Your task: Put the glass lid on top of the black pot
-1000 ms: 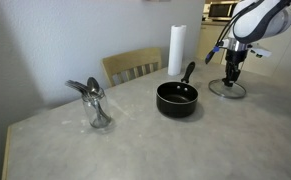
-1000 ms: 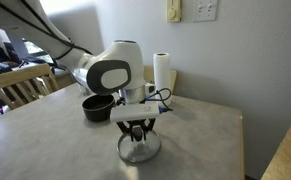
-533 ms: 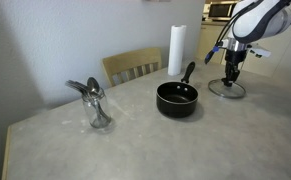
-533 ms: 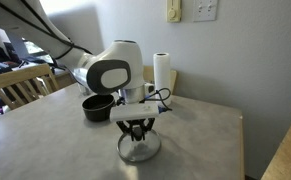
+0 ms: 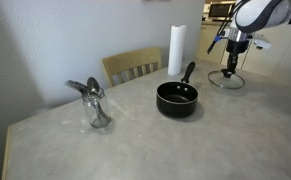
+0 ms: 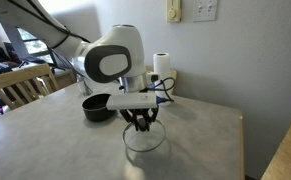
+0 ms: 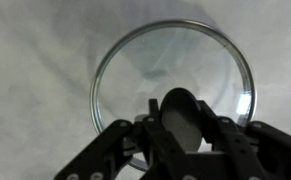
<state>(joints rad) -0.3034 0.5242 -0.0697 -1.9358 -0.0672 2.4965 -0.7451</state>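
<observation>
– Now, where is the glass lid (image 6: 143, 140)?
– Directly under the gripper (image 6: 137, 122). The jaws are closed narrow on its knob (image 7: 183, 118), and the disc hangs level.
– And the black pot (image 5: 177, 98)?
– Well apart on the table (image 5: 135, 140). In an exterior view it lies at 8 o'clock from the lid, with its handle (image 5: 187, 72) pointing to 1 o'clock.
</observation>
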